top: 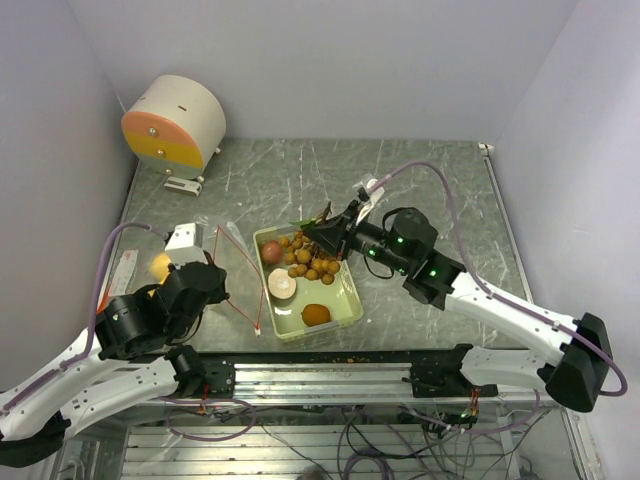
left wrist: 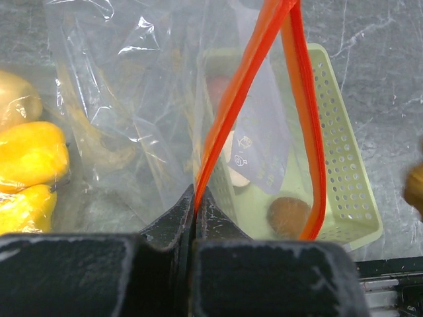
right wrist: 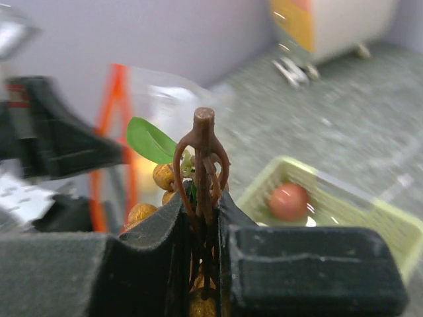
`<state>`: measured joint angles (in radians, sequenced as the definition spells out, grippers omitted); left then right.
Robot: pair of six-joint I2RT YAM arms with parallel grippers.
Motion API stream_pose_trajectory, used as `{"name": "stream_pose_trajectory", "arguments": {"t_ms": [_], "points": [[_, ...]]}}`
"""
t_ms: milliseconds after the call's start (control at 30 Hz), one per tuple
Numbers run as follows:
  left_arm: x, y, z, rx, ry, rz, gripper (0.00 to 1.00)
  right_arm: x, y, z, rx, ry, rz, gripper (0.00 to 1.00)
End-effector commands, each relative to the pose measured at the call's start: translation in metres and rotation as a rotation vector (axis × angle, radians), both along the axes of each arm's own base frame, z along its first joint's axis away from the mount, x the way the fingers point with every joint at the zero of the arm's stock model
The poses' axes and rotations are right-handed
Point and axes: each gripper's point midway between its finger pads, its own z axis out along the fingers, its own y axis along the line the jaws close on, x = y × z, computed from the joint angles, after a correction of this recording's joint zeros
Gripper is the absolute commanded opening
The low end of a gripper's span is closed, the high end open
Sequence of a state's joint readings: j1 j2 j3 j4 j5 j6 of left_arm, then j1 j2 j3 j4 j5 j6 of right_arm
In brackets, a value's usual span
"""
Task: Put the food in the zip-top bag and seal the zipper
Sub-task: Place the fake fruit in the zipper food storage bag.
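Observation:
My left gripper (top: 220,292) (left wrist: 195,198) is shut on the orange zipper strip (left wrist: 231,112) of the clear zip-top bag (top: 235,275), holding its mouth open and upright. Yellow fruits (left wrist: 30,158) lie inside the bag at the left. My right gripper (top: 316,236) (right wrist: 203,198) is shut on the brown stem (right wrist: 203,142) of the berry bunch (top: 310,260), over the far end of the pale green tray (top: 348,300). A green leaf (right wrist: 151,140) sticks out beside the stem. In the tray lie a reddish apple (top: 272,251) (right wrist: 289,201), a pale fruit (top: 282,285) and an orange-brown round fruit (top: 316,314) (left wrist: 289,214).
A white and orange drum-shaped device (top: 175,122) stands at the back left corner. Walls close in the table on the left, back and right. The arms' mounting rail (top: 330,365) runs along the near edge, just below the tray.

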<state>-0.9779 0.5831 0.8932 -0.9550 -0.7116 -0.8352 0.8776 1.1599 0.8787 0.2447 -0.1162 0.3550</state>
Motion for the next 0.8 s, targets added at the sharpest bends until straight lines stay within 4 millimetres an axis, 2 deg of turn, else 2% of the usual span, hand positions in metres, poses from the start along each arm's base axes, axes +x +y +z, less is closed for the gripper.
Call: {"name": "stream_pose_trajectory", "arguments": {"t_ms": [0,167,333,433,500,667,767], "points": [[0.003,-0.007,0.009,-0.034,-0.021,-0.016,0.07,-0.069,0.015,0.070,0.211,-0.179,0.384,0.00],[0.004,-0.013,0.010,-0.050,-0.030,-0.035,0.07,-0.127,0.013,0.099,0.360,-0.255,0.711,0.00],[0.003,-0.020,0.015,-0.082,-0.037,-0.064,0.07,-0.164,0.004,0.106,0.491,-0.247,0.978,0.00],[0.003,-0.023,0.021,-0.105,-0.048,-0.079,0.07,-0.177,-0.003,0.109,0.584,-0.240,1.121,0.00],[0.003,-0.026,0.022,-0.111,-0.053,-0.088,0.07,-0.176,0.007,0.107,0.579,-0.199,1.168,0.00],[0.004,-0.030,0.019,-0.110,-0.042,-0.097,0.07,-0.191,0.021,0.107,0.577,-0.219,1.233,0.00],[0.006,-0.037,0.019,-0.120,-0.048,-0.110,0.07,-0.190,0.029,0.116,0.592,-0.211,1.255,0.00]]}}
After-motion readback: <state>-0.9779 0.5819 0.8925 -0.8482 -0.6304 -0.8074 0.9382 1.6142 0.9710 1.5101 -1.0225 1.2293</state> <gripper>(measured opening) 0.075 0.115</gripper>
